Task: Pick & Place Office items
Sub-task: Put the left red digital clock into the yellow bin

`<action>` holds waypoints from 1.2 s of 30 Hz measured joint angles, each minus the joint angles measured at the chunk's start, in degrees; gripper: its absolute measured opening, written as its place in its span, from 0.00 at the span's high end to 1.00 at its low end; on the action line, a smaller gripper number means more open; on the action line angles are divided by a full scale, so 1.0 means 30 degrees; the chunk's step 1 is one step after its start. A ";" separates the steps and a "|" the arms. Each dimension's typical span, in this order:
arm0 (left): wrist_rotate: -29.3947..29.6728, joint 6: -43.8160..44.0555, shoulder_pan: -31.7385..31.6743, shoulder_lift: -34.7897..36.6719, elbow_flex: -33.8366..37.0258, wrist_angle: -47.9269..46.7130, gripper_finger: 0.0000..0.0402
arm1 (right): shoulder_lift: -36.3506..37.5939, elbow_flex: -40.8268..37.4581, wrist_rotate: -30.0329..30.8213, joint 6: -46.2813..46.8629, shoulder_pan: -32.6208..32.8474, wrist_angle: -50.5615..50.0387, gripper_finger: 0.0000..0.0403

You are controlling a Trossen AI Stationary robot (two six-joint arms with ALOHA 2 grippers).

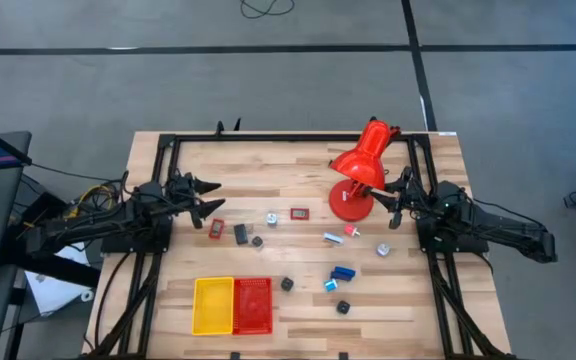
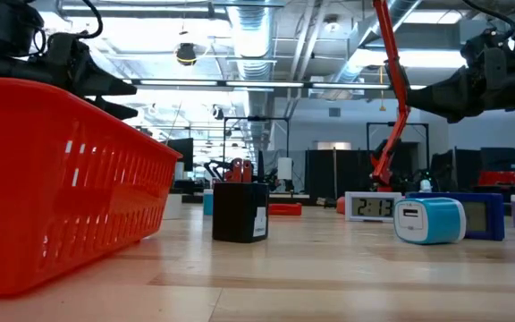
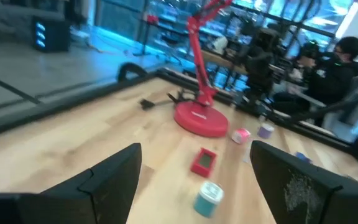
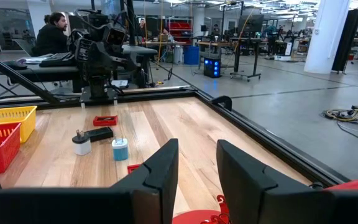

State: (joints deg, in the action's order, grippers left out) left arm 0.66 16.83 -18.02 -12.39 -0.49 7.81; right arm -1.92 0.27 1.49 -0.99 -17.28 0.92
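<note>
Both pincers hold nothing: the left pincer (image 1: 211,197) hangs with fingers spread wide beside the small red piece (image 1: 216,229), and the right pincer (image 1: 396,199) hangs with fingers slightly apart, just beside the lamp (image 1: 360,170). Office items (image 1: 340,272) lie scattered across the middle of the counter (image 1: 298,160), none yet in the yellow tray (image 1: 212,305) or red tray (image 1: 253,305). I judge the right arm's reach risks bumping the lamp.

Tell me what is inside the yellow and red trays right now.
From above, the yellow tray and the red tray both show bare floors, no office item inside. In the low view the red tray's wall hides its inside.
</note>
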 joint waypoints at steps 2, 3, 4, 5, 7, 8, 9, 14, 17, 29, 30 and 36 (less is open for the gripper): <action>-0.0348 0.0047 0.0003 -0.0254 0.0000 0.0024 0.26 | 0.0002 0.0000 0.0001 0.0000 0.0000 -0.0001 0.74; -0.0305 0.0047 0.0000 -0.0390 0.0000 0.0027 0.26 | 0.0002 0.0000 -0.0005 0.0000 0.0000 -0.0002 0.74; -0.0182 0.0047 0.0000 -0.0516 0.0000 0.0032 0.26 | 0.0002 0.0007 -0.0005 0.0000 0.0000 0.0001 0.74; -0.0105 0.0048 0.0000 -0.0656 0.0000 0.0062 0.26 | 0.0002 0.0007 -0.0005 0.0000 0.0000 0.0004 0.74; 0.0006 0.0034 0.0000 -0.0925 0.0000 0.0094 0.26 | 0.0002 0.0001 0.0000 0.0000 0.0000 -0.0001 0.74; 0.0130 0.0040 0.0000 -0.1069 0.0000 0.0113 0.26 | 0.0002 0.0000 -0.0005 0.0000 0.0000 0.0004 0.74; 0.0156 0.0052 0.0002 -0.1224 0.0000 0.0145 0.26 | 0.0002 0.0000 -0.0005 0.0000 0.0000 0.0004 0.74; 0.0159 0.0657 0.0000 -0.2305 0.0000 0.0146 0.26 | 0.0002 0.0007 -0.0002 0.0000 0.0000 0.0000 0.74; -0.0548 0.2741 0.0055 -0.3251 -0.0069 -0.0018 0.26 | -0.0001 0.0000 -0.0005 0.0000 0.0000 0.0000 0.74; 0.4306 0.5198 0.5580 -1.0737 -0.6824 -1.0844 0.27 | -0.0005 0.0001 -0.0004 -0.0545 0.0000 -0.0003 0.74; 0.4307 0.5535 0.6191 -1.1414 -0.7224 -1.1053 0.27 | -0.0001 0.0002 -0.0003 -0.0742 0.0000 0.0002 0.74; 0.4329 0.6126 0.7805 -1.4674 -0.8413 -1.2402 0.27 | 0.0002 0.0007 -0.0004 -0.0838 0.0000 0.0004 0.74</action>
State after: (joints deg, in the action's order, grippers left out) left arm 13.65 35.21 5.39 -56.41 -25.73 -29.40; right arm -1.91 0.29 1.48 -3.51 -17.28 0.93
